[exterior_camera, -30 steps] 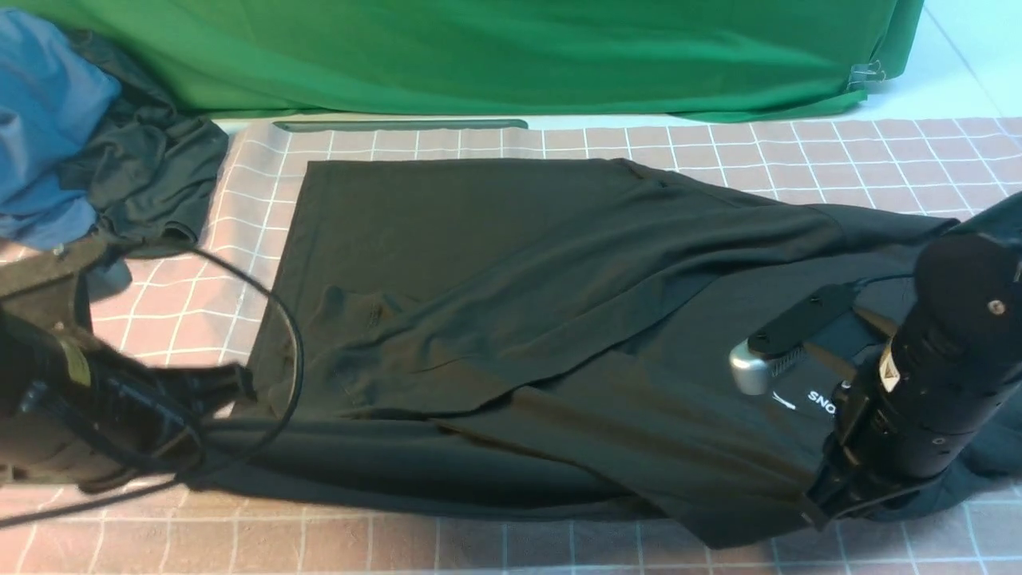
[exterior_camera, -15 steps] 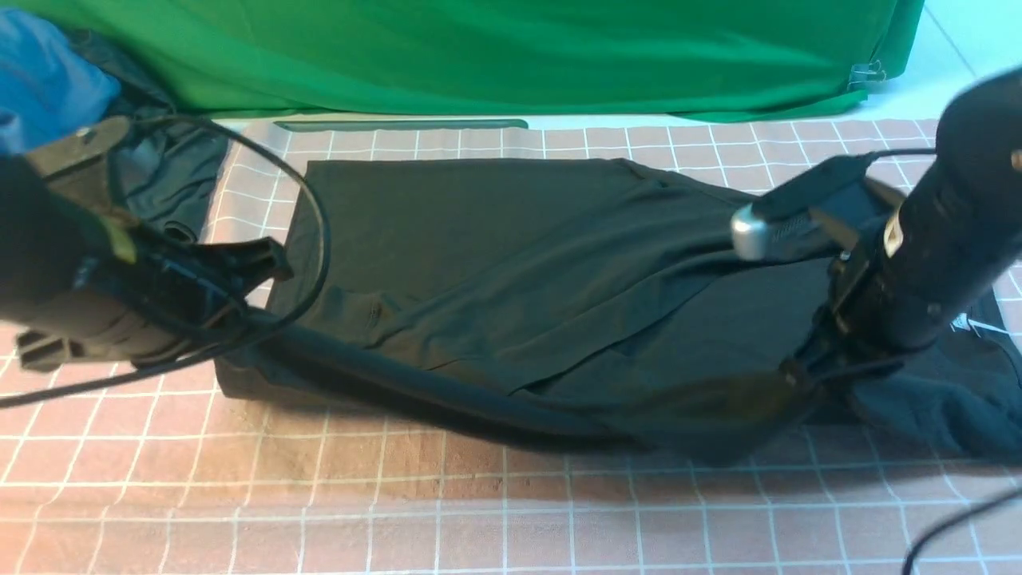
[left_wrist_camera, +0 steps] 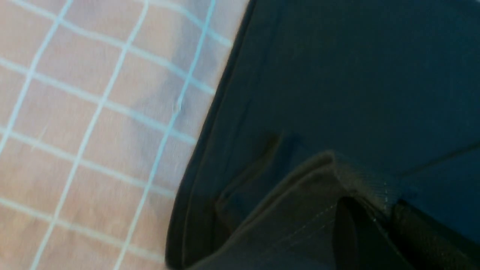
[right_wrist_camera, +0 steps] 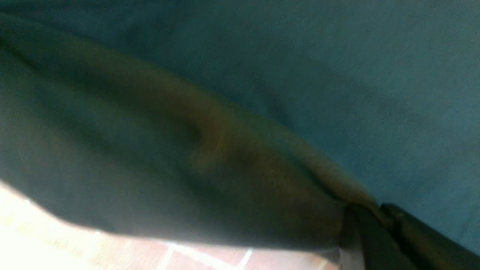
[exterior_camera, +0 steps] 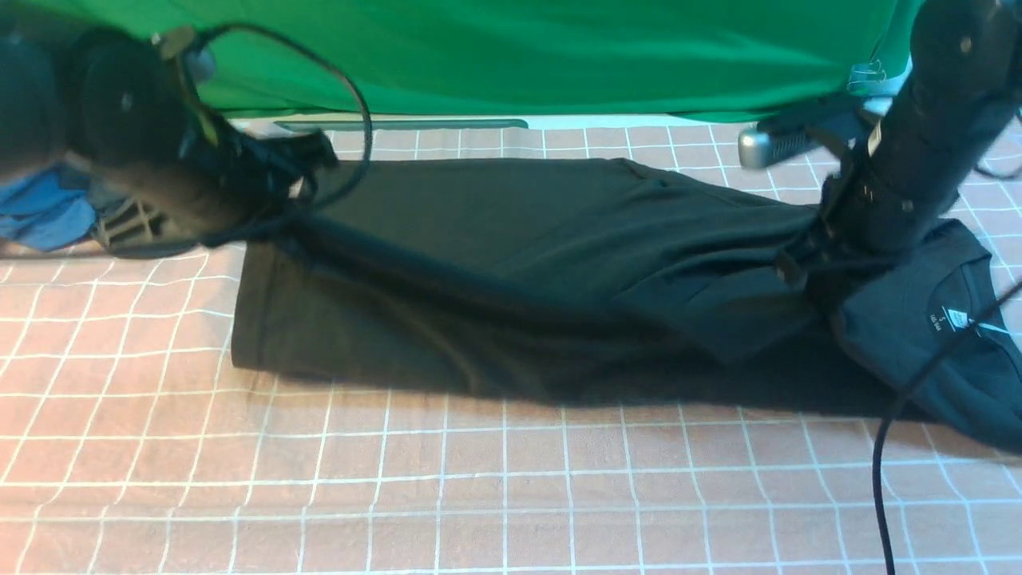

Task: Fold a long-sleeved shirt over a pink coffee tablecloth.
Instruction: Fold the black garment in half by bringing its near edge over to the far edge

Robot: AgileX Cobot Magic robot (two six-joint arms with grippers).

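Observation:
The black long-sleeved shirt [exterior_camera: 511,263] lies lengthwise across the pink coffee tablecloth [exterior_camera: 479,495], its near half turned over toward the far side. Its collar and white neck label [exterior_camera: 950,319] show at the right end. My left gripper [exterior_camera: 283,220] is shut on the hem corner at the shirt's far left. In the left wrist view the left gripper [left_wrist_camera: 371,202] pinches a stitched fold of the shirt [left_wrist_camera: 337,75] beside the gridded cloth [left_wrist_camera: 93,131]. My right gripper [exterior_camera: 798,267] is shut on the shoulder end. In the right wrist view the right gripper [right_wrist_camera: 369,210] pinches the dark fabric [right_wrist_camera: 300,75].
A green cloth [exterior_camera: 519,56] hangs along the back edge. A blue garment [exterior_camera: 40,212] lies at the far left, partly behind my left arm. A black cable [exterior_camera: 902,415] droops over the right front of the tablecloth.
Both grippers, shut on the shirt's near edge, have risen and carried it away from me toward the far edge, folding that half over. The chest print is now covered.

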